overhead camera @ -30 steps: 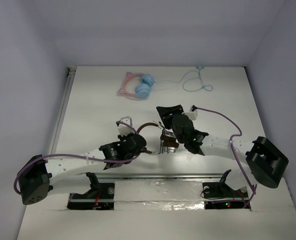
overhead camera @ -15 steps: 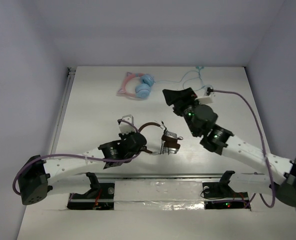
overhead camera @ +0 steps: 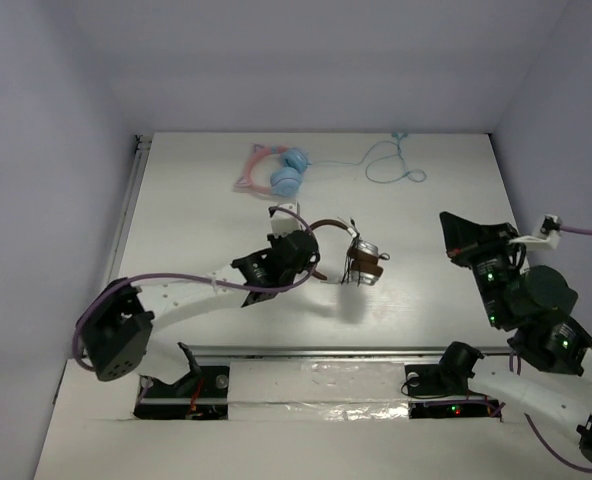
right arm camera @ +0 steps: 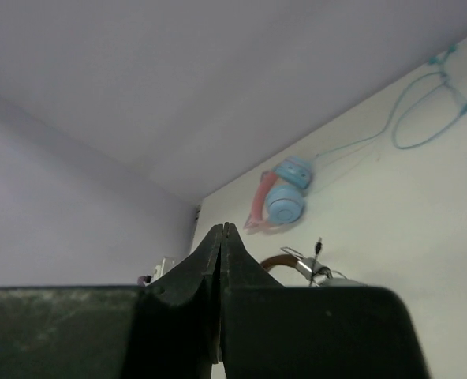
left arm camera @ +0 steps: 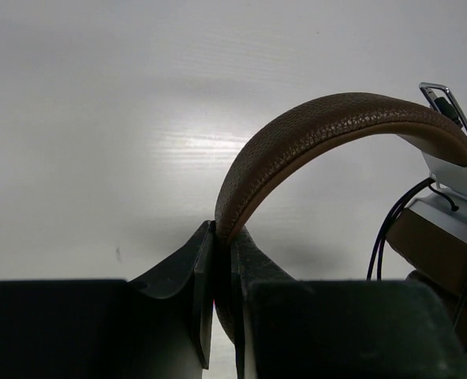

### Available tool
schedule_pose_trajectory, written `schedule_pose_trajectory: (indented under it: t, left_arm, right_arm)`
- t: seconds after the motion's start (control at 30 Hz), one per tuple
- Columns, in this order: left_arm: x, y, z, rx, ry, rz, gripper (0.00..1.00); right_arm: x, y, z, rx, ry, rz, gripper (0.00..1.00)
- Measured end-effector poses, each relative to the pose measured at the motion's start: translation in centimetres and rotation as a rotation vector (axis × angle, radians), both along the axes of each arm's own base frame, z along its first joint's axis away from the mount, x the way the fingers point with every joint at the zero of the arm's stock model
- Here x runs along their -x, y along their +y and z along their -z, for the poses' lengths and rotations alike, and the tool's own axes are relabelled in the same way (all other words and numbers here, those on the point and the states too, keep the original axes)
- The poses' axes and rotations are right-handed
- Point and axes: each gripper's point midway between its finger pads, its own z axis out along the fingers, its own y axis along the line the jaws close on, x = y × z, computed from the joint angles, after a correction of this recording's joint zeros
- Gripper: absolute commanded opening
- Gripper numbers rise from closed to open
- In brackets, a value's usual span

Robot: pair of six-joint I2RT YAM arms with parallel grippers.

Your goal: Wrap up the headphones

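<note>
Currently, brown-and-silver headphones are hanging over the mid surface, black cable bunched by the cups. Left fingers are pinching the headband, carrying it to the right. Right fingers are hovering closed, empty, near right.

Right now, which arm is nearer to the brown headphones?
Left. The left fingers are shut on the headphones at the headband; the right fingers, shut and empty, are apart from them, off to the right.
</note>
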Motion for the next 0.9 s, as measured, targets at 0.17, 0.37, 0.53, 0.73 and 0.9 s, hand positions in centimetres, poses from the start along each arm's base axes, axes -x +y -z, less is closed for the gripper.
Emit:
schedule_pose_trajectory:
  t: [0.17,0.37,0.53,0.73,0.9]
  left_arm:
    - [-4.7,-1.8,1.6,-0.004,0.023,-0.009,0.0]
    - [-9.2,-6.6,4.0,-0.023,0.056,0.039,0.0]
    - [-11.2,-11.4,5.6,0.015,0.074,0.106,0.0]
    - [-13.0,-14.0,7.7,0.009,0.087,0.115,0.0]
    - [-12.8,-13.5,9.7,-0.026,0.116,0.108,0.28]
  right_arm:
    - [0.9,-2.2,2.1,0.051,0.046,0.049,0.0]
    - [0.6,-2.2,5.5,0.157,0.13,0.063,0.0]
    - [0.7,-2.3,5.9,0.175,0.143,0.064,0.0]
    - [0.3,-1.8,6.3,0.194,0.157,0.063,0.0]
    - [0.3,-1.8,6.4,0.198,0.159,0.063,0.19]
